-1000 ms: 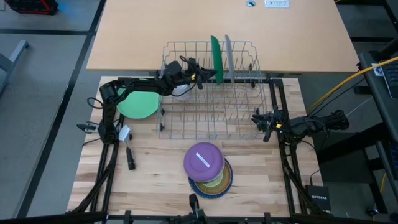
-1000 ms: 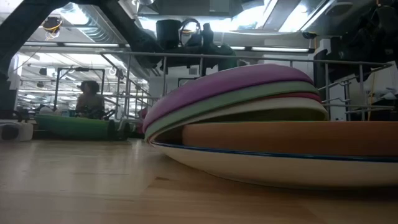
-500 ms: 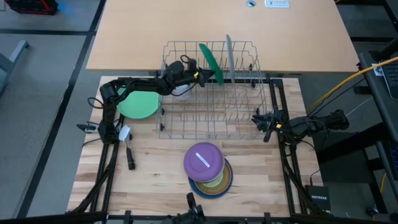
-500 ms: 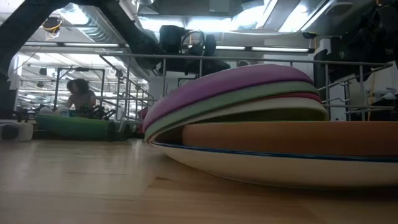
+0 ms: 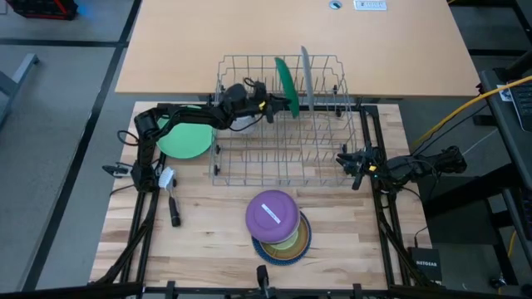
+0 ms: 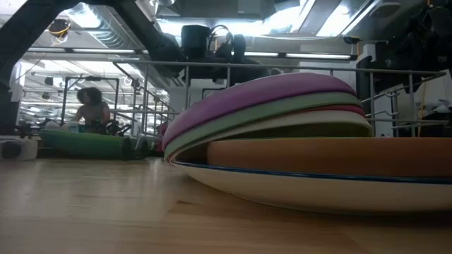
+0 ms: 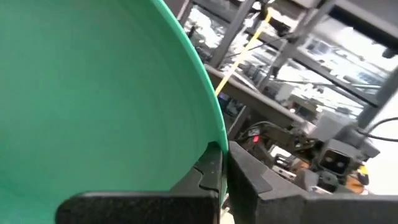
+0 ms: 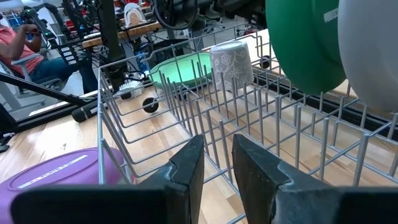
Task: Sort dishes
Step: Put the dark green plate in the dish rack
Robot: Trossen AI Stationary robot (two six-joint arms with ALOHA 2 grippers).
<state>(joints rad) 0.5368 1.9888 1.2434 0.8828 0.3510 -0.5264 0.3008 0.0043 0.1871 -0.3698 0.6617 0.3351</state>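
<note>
My left gripper reaches into the wire dish rack and is shut on a dark green plate that stands on edge at the rack's far side. The plate fills about the left half of the left wrist view. A grey plate stands on edge just right of it. A stack of plates and bowls, purple on top, sits near the table's front edge and also shows in the low view. A light green plate lies flat left of the rack. My right gripper hovers at the rack's right side, slightly open and empty. My left gripper pinches the dark green plate's rim between its two fingers, one finger on each face. It comes about level from the table's left side. The plate stands on edge, its top leaning a little left. Whether its lower edge rests in the rack does not show.
A patterned grey cup stands upside down inside the rack's left part. A dark brush and a small white object lie at the table's left. A person sits in the room behind.
My left gripper has stayed at the rack's far side and has turned with the dark green plate. The plate's top tipped toward the table's left, then came partly back. It now leans a little left, where it stood upright a second ago.
</note>
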